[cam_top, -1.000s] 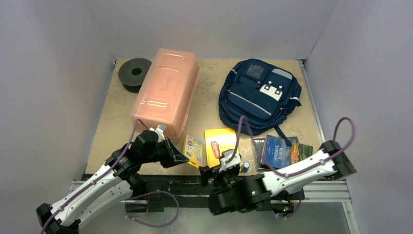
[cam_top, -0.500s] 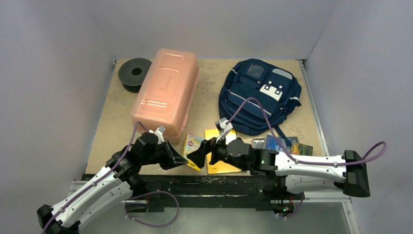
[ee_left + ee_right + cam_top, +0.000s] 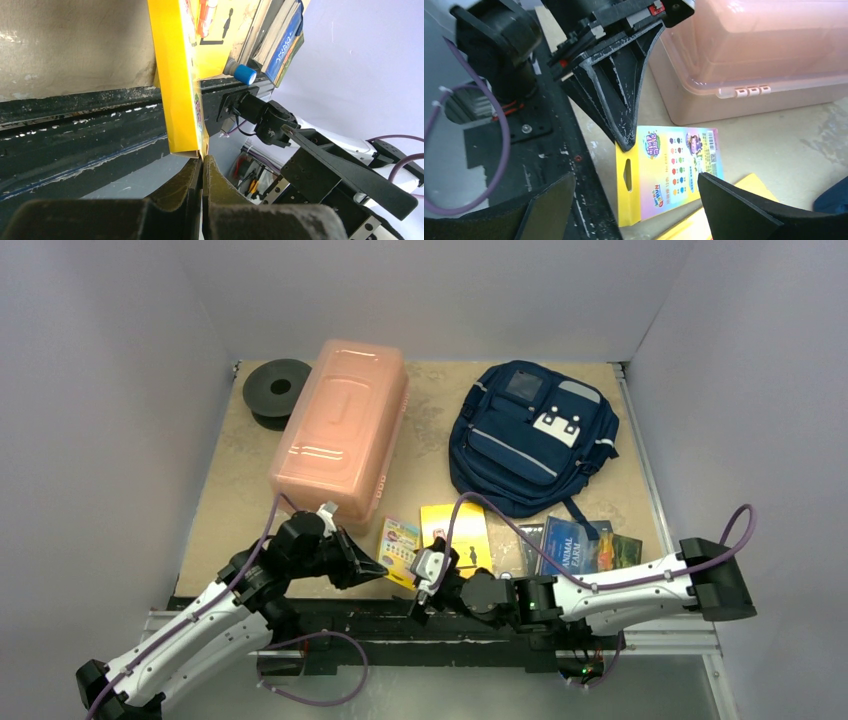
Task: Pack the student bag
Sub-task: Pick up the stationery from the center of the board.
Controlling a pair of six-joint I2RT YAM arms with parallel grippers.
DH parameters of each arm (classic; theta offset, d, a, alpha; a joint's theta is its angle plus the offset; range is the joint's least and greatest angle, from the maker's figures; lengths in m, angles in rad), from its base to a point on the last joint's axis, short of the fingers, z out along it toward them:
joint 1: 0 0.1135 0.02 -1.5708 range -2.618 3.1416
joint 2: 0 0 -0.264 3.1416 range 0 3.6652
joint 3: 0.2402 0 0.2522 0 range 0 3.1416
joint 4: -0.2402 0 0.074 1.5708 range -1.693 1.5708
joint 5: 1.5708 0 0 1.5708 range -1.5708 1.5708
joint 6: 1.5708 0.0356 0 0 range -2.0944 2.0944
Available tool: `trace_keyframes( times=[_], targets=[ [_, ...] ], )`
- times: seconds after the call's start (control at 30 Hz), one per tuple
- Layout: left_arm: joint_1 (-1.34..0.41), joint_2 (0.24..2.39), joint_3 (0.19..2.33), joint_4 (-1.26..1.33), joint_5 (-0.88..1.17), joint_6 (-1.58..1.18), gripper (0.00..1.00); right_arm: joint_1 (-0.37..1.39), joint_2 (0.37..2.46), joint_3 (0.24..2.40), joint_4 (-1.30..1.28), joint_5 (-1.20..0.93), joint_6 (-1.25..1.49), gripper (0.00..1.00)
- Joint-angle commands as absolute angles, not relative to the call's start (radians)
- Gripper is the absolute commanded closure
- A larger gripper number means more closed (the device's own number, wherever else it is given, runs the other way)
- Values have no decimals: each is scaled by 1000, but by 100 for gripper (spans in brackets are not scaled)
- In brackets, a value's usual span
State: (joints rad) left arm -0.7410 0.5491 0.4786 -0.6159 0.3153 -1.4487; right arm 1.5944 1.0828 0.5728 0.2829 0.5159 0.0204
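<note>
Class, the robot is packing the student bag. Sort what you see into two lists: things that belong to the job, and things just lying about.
Job: student bag, yellow colour pack, yellow book, Animal Farm book, blue-capped bottle.
Probably lying about: pink plastic box, black spool.

I am reading the backpack (image 3: 530, 435) as matt woven cloth. The pink box (image 3: 340, 425) is showing as translucent plastic, smooth and glossy, catching highlights. The tabletop (image 3: 430, 435) is appearing matt, mottled and slightly rough. The yellow card pack (image 3: 674, 175) is presenting glossy printed card. The left gripper (image 3: 625, 145) is showing matt black plastic, scuffed with pale flecks.
</note>
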Motion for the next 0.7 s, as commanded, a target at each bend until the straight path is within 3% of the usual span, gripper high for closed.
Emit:
trace_keyframes(
  times=[0.0,0.5,0.67],
  targets=[
    [-741,540,526,-606,351,-1536,100,1588,1134,582,412,523,-123,4],
    [-741,536,527,-633,400,-1710,100,1588,1333,618,423,728,-182,11],
    [-741,536,528,-647,417,-1743,100,1589,1412,643,462,804,-245,19]
  ],
)
